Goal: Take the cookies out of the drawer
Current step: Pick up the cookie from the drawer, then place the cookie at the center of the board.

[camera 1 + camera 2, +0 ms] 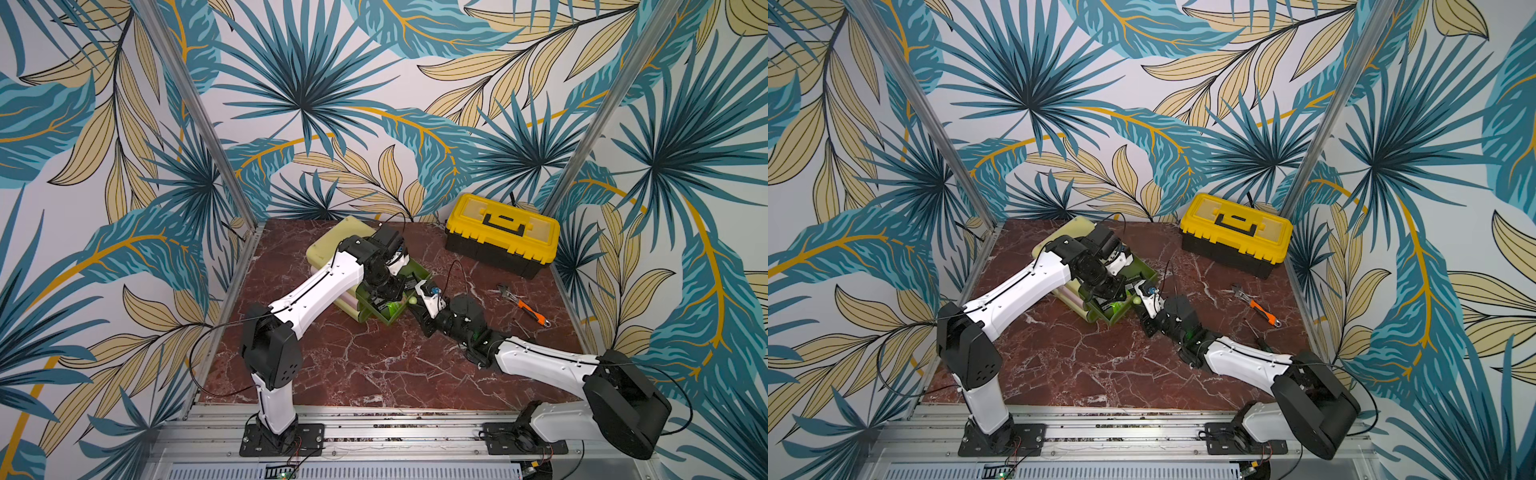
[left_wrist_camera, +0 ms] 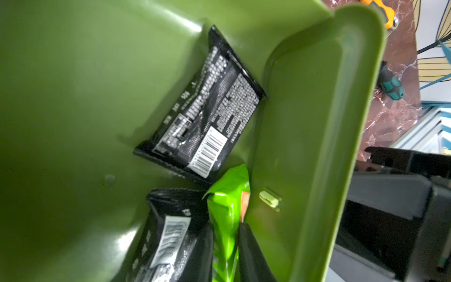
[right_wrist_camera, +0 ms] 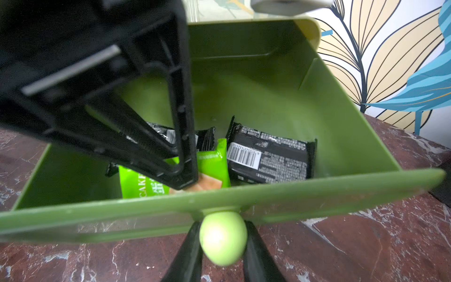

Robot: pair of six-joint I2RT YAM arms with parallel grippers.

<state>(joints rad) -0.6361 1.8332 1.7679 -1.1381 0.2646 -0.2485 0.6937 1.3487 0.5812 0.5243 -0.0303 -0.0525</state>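
Cookies point(image 3: 269, 158) lie in the drawer point(image 3: 341, 127), black barcoded ones beside the left gripper point(image 3: 185, 180), which pinches a bright green packet point(image 3: 214, 162). Right gripper point(image 3: 222, 227) clamps the pale knob point(image 3: 222, 244).

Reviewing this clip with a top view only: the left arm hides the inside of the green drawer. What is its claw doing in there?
Observer: The right wrist view shows the left claw down in the drawer, fingertips closed on the bright green packet.
Reviewer: Any other cookies in there?
Observer: Yes, two: a black packet with its barcode up beside the green one, and a second black packet partly behind the claw.
Reviewer: And the right arm?
Observer: The right claw holds the drawer's pale green knob between its fingers, outside the front wall.
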